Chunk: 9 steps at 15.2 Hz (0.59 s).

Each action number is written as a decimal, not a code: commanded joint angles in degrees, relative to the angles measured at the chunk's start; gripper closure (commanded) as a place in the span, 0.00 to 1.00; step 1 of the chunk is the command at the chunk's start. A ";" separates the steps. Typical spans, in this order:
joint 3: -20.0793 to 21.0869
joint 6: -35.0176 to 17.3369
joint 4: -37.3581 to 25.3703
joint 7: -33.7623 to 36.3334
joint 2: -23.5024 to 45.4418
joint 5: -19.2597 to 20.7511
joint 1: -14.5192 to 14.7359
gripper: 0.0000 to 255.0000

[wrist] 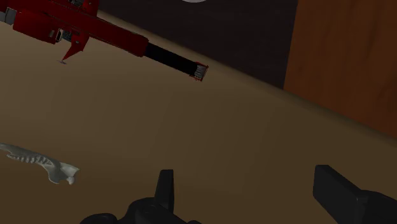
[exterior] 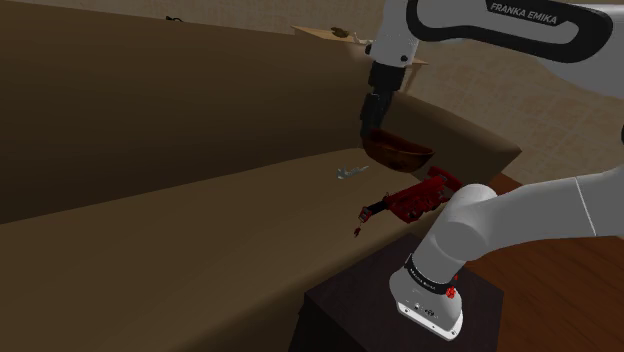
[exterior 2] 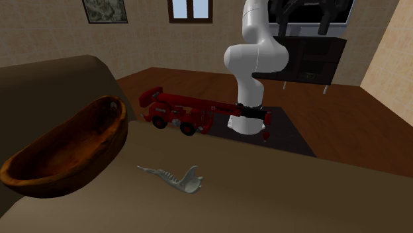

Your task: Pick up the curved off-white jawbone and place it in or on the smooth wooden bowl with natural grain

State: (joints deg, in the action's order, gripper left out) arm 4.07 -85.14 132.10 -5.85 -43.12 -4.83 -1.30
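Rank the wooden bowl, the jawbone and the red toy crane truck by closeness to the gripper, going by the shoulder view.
1. wooden bowl, right beside the gripper.
2. jawbone, lower down on the brown seat.
3. red toy crane truck, at the seat's edge by the stand.

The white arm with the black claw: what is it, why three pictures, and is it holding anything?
It is a robot arm standing on a dark box. One picture looks over its shoulder, one faces it across the brown cushioned surface, and one comes from a camera on its hand, looking along the claw. On the surface lie a curved off-white jawbone, a smooth brown wooden bowl and a red toy crane truck. The claw's two black fingers stand apart with nothing between them, so it holds nothing; the jawbone lies off to one side.
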 commanded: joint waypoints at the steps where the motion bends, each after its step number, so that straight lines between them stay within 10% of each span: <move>1: 0.00 0.00 0.00 0.00 0.00 0.00 0.00 0.00; 9: -10.85 -9.62 12.07 -19.55 -3.70 7.53 0.24 0.00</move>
State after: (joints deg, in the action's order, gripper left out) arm -5.19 -93.28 142.92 -22.57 -46.79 1.55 -0.99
